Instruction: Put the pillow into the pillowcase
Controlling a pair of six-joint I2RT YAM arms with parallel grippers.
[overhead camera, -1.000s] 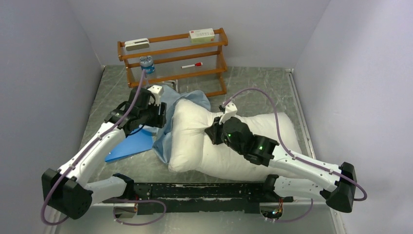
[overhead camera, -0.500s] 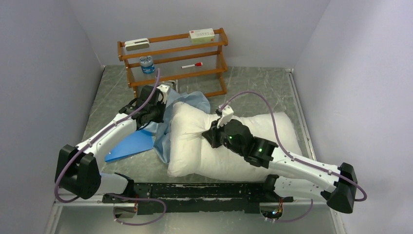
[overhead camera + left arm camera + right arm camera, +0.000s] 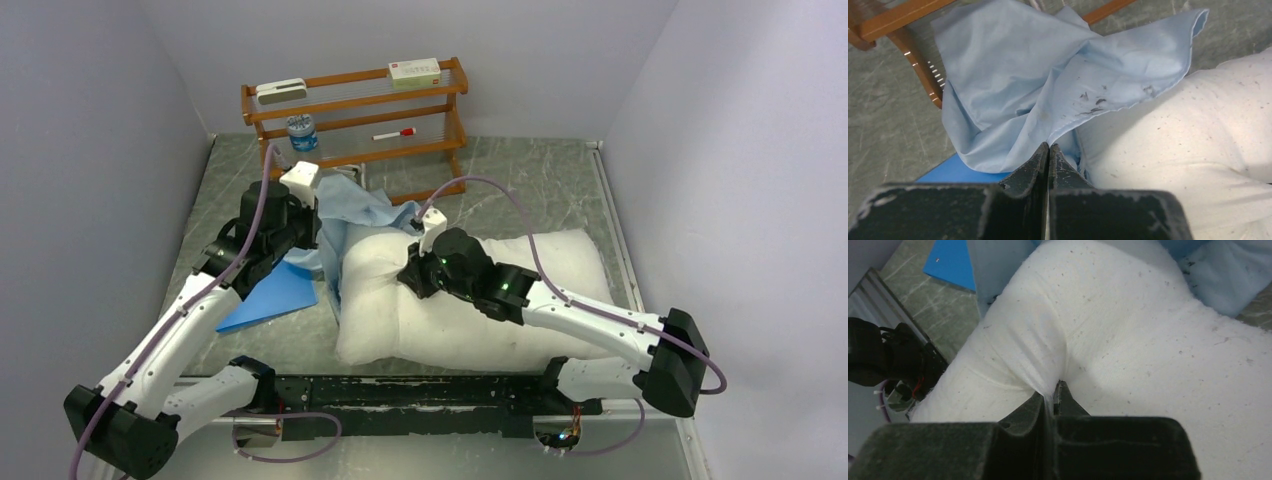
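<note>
The white speckled pillow lies across the table's middle, its left end against the crumpled light-blue pillowcase. My left gripper is shut, pinching the pillowcase's hemmed edge right beside the pillow's corner; in the left wrist view the gripper has its jaws pressed together. My right gripper rests on top of the pillow near its left end. It is shut on a pulled-up fold of the pillow's cover, seen at the gripper. Part of the pillowcase shows beyond the pillow.
A wooden rack stands at the back, just behind the pillowcase, carrying a blue jar, a marker and a box. A flat bright-blue board lies left of the pillow. Grey walls close in both sides.
My left gripper went from open to shut on the pillowcase edge, and its arm swung. My right gripper dragged the pillow's left end leftward, toward the pillowcase.
</note>
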